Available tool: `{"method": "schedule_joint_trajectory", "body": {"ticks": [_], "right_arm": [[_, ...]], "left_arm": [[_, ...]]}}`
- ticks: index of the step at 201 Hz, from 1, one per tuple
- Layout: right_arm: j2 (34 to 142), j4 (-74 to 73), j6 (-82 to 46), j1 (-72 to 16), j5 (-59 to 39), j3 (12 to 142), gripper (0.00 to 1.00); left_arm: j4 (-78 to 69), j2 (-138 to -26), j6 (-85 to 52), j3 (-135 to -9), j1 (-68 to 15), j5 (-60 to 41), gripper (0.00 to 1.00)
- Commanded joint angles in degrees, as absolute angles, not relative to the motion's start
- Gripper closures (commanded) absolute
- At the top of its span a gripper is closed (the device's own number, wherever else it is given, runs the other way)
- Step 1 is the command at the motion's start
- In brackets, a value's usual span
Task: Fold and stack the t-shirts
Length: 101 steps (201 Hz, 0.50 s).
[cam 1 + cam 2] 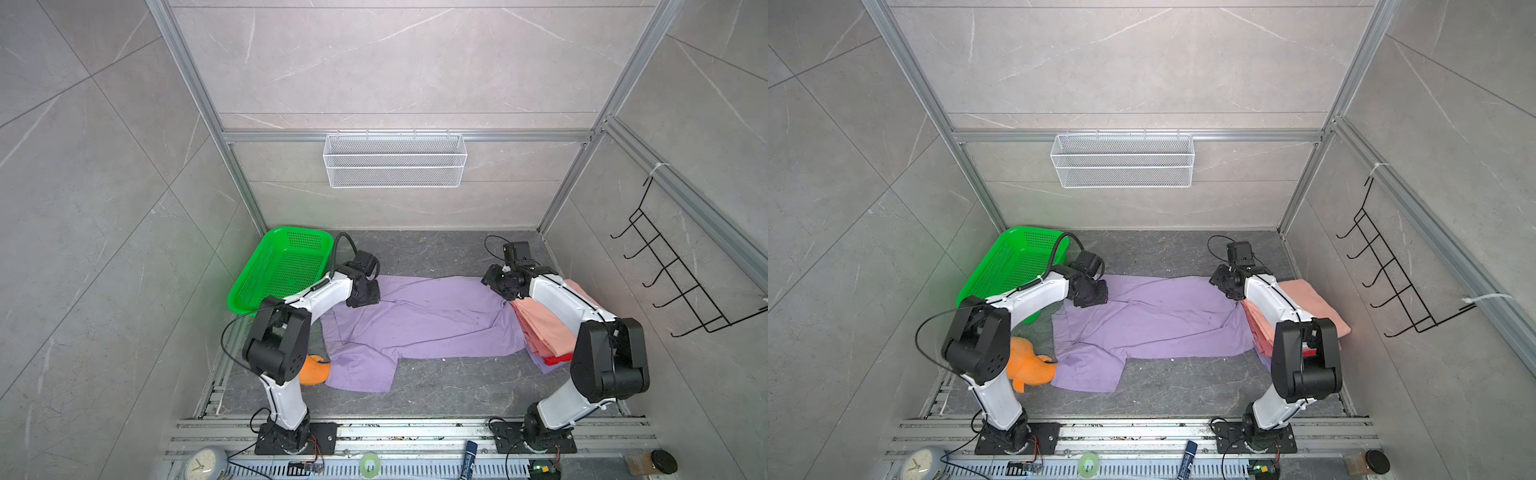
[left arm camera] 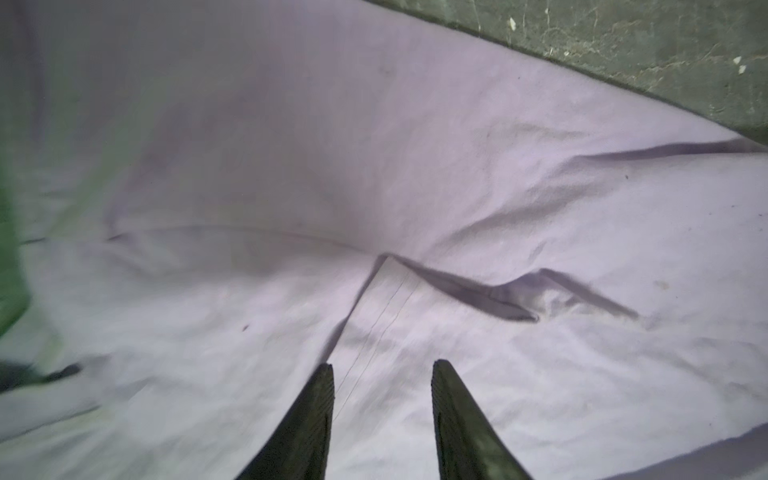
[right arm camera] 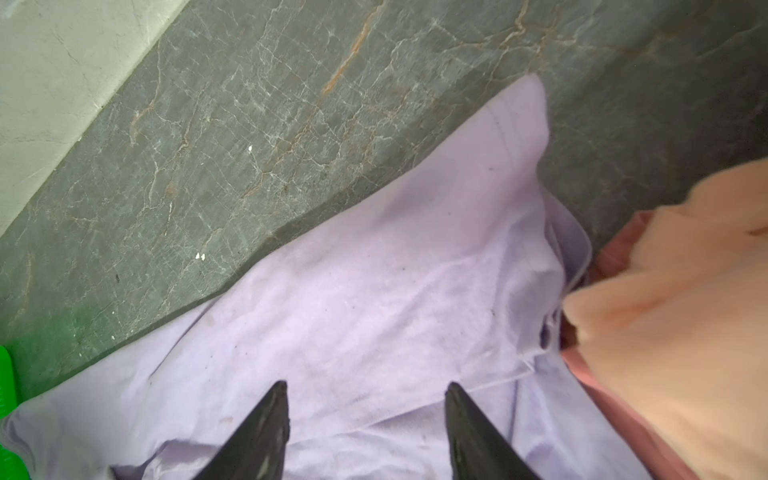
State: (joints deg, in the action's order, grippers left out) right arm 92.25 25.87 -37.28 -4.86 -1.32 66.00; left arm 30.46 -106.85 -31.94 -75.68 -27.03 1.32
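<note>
Lilac t-shirt (image 1: 419,320) lay spread; left jaws, right jaws apart, empty, over its far corners. Risk: fold could drag salmon stack (image 1: 544,328) touching its right end.

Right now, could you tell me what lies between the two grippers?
Only the spread lilac t-shirt lies between the left gripper and the right gripper, as both top views show.

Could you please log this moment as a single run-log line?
step: fold | lilac t-shirt: laid out, unstacked | left hand: open over it | right hand: open over it | folded stack: salmon on top, at right
</note>
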Motion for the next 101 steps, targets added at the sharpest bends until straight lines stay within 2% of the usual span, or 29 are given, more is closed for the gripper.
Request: {"method": "schedule_joint_trajectory", "body": {"ticks": [1,54,101], "right_arm": [[89.7,28.8,-36.6,-5.0,0.5,64.8,0.39],[87.3,30.6,-36.0,-4.4,1.8,64.0,0.38],[87.1,30.6,-35.9,-4.1,2.2,64.0,0.38]], "left_arm": [[28.3,-110.7,-31.9,-80.0,-27.1,-1.8,0.58],[27.1,-115.7,-33.0,-82.3,-27.4,-2.7,0.61],[29.5,-114.6,-32.5,-81.4,-29.4,-1.1,0.64]]}}
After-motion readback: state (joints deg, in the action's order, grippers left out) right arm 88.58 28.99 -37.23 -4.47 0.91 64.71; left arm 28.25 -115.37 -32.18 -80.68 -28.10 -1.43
